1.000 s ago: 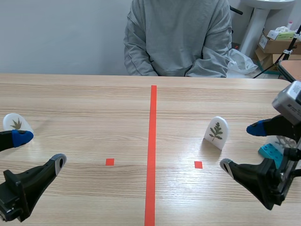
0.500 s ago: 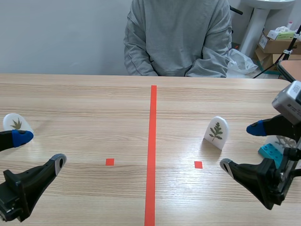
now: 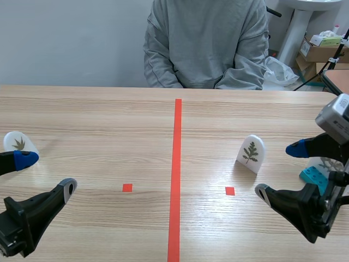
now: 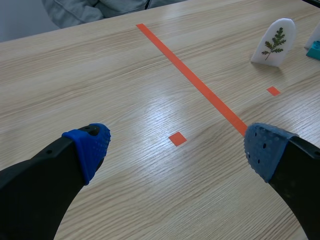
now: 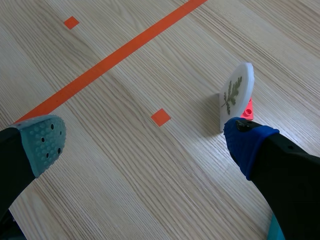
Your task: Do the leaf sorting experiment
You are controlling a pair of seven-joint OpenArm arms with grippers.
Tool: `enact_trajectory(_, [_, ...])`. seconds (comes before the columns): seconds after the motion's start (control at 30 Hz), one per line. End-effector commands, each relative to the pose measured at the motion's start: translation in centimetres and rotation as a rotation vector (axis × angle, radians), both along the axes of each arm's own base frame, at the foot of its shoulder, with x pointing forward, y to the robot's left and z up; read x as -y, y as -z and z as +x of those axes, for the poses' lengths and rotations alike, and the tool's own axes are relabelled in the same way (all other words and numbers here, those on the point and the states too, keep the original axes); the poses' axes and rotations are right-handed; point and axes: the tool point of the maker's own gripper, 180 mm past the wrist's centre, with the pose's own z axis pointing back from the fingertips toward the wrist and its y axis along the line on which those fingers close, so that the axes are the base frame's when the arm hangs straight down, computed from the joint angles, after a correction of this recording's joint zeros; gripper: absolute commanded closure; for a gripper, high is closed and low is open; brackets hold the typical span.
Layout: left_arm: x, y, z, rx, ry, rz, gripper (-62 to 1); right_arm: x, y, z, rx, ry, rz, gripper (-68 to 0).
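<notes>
White arched leaf card (image 3: pixel 251 153) stands at three o'clock; only my right wrist view shows its red foot (image 5: pixel 248 108). Left tool (image 4: pixel 178 147) and right tool (image 5: pixel 145 142) gape empty over the pale wooden worktop (image 3: pixel 98 120); grey-clad person (image 3: pixel 207 43) at twelve.

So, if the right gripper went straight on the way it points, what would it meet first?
Probably the white leaf card, just ahead of the blue-padded finger of the right gripper; depth is unclear.
</notes>
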Motion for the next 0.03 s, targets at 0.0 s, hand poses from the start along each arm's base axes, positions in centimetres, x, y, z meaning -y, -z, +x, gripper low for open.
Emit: enact_trajectory(0.0, [0.02, -0.91, 0.35, 0.031, -0.005, -0.016, -57.2, -0.04, -0.88, 0.25, 0.025, -0.01, 0.009, -66.7])
